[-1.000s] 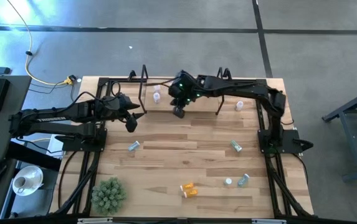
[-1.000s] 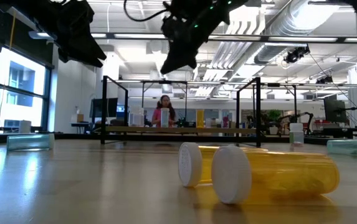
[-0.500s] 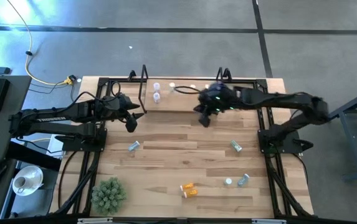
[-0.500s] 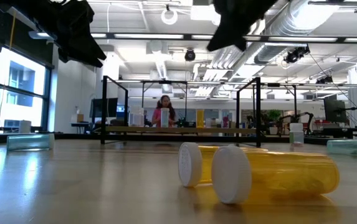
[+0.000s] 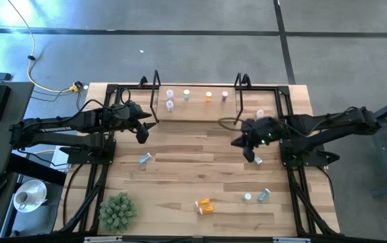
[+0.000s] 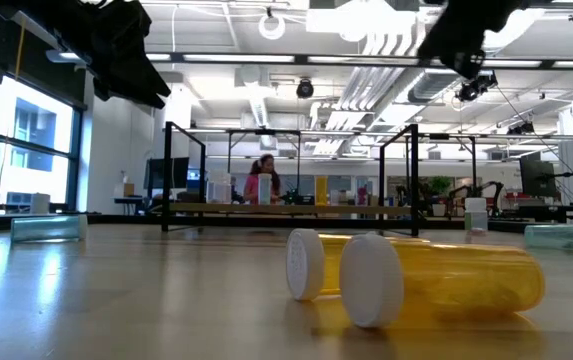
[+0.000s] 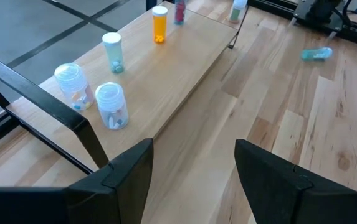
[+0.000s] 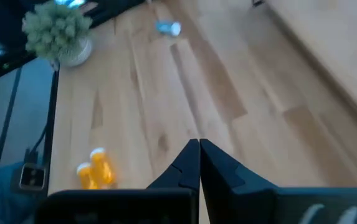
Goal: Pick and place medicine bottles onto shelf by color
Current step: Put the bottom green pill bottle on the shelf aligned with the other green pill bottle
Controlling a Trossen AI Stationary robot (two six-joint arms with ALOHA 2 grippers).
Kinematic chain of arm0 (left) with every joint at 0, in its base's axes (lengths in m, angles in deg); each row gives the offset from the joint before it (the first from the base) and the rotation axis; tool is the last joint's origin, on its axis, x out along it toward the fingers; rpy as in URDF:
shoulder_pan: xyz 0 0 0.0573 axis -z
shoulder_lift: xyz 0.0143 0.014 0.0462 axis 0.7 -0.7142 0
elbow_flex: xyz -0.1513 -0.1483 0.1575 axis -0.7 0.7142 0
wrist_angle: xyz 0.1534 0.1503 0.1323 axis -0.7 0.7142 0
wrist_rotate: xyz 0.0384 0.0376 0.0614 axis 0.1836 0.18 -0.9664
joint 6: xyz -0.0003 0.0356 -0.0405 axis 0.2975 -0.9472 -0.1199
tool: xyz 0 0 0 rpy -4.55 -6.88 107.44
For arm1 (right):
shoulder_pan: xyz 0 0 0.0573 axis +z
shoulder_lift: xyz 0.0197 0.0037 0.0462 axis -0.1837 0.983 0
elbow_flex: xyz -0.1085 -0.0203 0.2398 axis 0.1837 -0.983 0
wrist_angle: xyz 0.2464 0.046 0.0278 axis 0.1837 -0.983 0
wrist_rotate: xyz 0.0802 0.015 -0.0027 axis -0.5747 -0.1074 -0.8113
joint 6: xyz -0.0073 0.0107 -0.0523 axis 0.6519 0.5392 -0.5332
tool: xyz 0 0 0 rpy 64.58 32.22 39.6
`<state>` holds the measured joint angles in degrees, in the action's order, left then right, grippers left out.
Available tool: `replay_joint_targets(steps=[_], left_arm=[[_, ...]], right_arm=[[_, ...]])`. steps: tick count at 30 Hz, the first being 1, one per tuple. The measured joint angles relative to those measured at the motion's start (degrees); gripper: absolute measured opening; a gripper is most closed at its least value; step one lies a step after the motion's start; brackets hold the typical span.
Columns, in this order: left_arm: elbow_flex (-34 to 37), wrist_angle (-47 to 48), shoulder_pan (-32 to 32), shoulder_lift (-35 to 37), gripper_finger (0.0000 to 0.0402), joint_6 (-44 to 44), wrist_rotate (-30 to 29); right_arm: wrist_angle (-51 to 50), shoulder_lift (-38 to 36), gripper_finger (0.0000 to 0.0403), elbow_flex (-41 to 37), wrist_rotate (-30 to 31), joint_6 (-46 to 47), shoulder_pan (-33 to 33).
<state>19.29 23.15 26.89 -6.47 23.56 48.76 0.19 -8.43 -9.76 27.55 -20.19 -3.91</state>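
Medicine bottles are split between shelf and bench. Five stand upright on the shelf at the far edge: two whitish ones at the left end, then a teal one, an orange one and a darker one, probably purple, hard to tell from above. They sit in a row with like colours together, which fits sorting by colour.

Loose ones on the bench: a teal bottle lying on its side left of centre, two orange bottles lying touching each other at the near edge, a teal bottle with a small white one just beside it near right, and one white-capped bottle standing far right, off the shelf end. A green plant ball sits near left.

Right gripper hangs over the right-middle bench, just beside a teal bottle; its jaws are pressed together with nothing in them, so it looks like an approach, and they must spread before any grasp. Left gripper waits by the shelf's left end, jaws spread, holding nothing, clear of the standing whitish bottles.
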Motion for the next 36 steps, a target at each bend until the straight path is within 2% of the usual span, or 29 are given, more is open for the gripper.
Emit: replay_joint_targets(steps=[6,13,18,25,29,36], left_arm=[[0.0,0.0,0.0,0.0,0.0213,0.07,0.0],[0.0,0.0,0.0,0.0,0.0213,0.0,0.0],[0.0,0.0,0.0,0.0,0.0213,-0.02,0.0],[0.0,-0.02,0.0,0.0,0.0213,2.67,0.02],[0.0,-0.02,0.0,0.0,0.0213,3.02,0.02],[0.0,-0.02,0.0,0.0,0.0213,3.98,0.02]], right_arm=[[0.64,-1.06,0.0001,-3.36,2.41,3.82,8.93],[6.38,-1.03,0.0001,-7.68,2.66,4.67,18.87],[11.53,-1.02,0.0001,-9.7,2.61,4.68,23.56],[12.98,-0.92,0.0004,-9.78,2.61,5.31,27.94],[12.97,-0.92,0.0036,-9.78,3.9,5.72,30.1],[9.34,-0.82,0.0138,-9.78,8.26,3.22,34.81]])
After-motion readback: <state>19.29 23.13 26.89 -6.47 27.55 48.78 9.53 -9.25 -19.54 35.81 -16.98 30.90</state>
